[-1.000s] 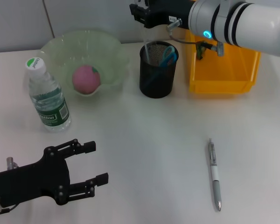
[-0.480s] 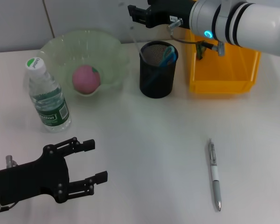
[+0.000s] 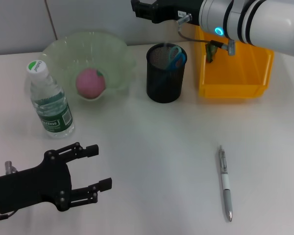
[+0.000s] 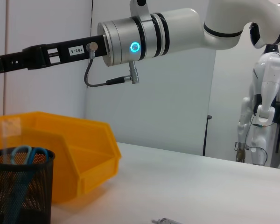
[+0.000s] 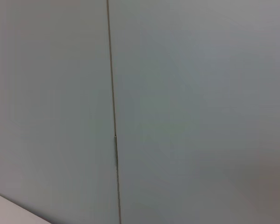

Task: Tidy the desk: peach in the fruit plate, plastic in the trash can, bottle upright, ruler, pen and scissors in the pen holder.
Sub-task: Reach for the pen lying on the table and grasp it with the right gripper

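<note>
My right gripper (image 3: 143, 11) hovers open high above the black mesh pen holder (image 3: 165, 81), holding nothing. The clear ruler (image 4: 10, 134) stands inside the pen holder (image 4: 23, 186), beside the blue-handled scissors (image 3: 176, 55). A silver pen (image 3: 225, 183) lies on the desk (image 3: 152, 142) at the front right. The pink peach (image 3: 90, 82) rests in the pale-green fruit plate (image 3: 63, 46). At the left the bottle (image 3: 50, 100) stands upright. The yellow trash can (image 3: 235, 78) sits right of the pen holder. The plastic lies in the trash can. My left gripper (image 3: 100, 166) rests open at the front left.
A grey wall runs behind the desk. In the left wrist view my right arm (image 4: 144, 39) reaches across above the trash can (image 4: 79, 149), and the pen's tip (image 4: 165, 220) shows at the edge. Another white robot (image 4: 266, 107) stands far off.
The ruler left my right gripper and dropped into the pen holder. The right gripper rose slightly. The left arm barely moved.
</note>
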`<state>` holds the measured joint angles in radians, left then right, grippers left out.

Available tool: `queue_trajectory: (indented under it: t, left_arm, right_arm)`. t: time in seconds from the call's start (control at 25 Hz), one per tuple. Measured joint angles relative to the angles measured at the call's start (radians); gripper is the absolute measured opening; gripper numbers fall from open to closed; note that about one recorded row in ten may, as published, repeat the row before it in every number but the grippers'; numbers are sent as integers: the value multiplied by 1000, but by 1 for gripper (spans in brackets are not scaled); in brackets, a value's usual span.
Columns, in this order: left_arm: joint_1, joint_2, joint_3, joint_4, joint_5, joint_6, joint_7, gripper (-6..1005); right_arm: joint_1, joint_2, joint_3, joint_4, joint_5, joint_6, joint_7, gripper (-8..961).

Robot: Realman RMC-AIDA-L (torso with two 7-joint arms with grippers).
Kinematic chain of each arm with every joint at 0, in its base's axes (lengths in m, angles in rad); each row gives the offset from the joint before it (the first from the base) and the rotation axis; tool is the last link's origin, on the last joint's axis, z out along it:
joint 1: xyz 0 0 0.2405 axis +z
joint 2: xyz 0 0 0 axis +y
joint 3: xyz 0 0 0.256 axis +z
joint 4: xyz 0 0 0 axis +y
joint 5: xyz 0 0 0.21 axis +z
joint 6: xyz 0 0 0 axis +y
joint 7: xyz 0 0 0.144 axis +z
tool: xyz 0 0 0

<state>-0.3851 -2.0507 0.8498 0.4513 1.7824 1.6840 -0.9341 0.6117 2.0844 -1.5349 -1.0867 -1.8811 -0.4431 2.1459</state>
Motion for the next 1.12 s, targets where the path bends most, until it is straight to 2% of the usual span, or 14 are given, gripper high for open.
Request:
queue_trajectory:
  t: [0.44, 0.8, 0.96, 1.0, 1.04, 1.08, 1.12]
  left_arm:
    - [-1, 3, -1, 0, 0, -1, 0, 800]
    - [-1, 3, -4, 0, 0, -2, 0, 800]
    - [-1, 3, -4, 0, 0, -3, 0, 800]
    - [-1, 3, -5, 0, 0, -3, 0, 800]
    - [-1, 3, -5, 0, 0, -3, 0, 800]
    - [-1, 3, -5, 0, 0, -4, 0, 800]
    - [-1, 3, -5, 0, 0, -4, -1, 800]
  right_arm:
    - [-12, 1, -5, -47, 10, 0, 0, 680]
    - [-52, -2, -4, -119, 130, -32, -6, 679]
    - [-69, -5, 50, -132, 240, -124, -9, 678]
    - [-71, -6, 113, -132, 295, -222, -11, 678]
    - [-71, -6, 113, -132, 295, -222, -11, 678]
    - [-73, -6, 181, -124, 337, -334, -25, 678]
    - [-73, -6, 181, -124, 337, -334, -25, 678]
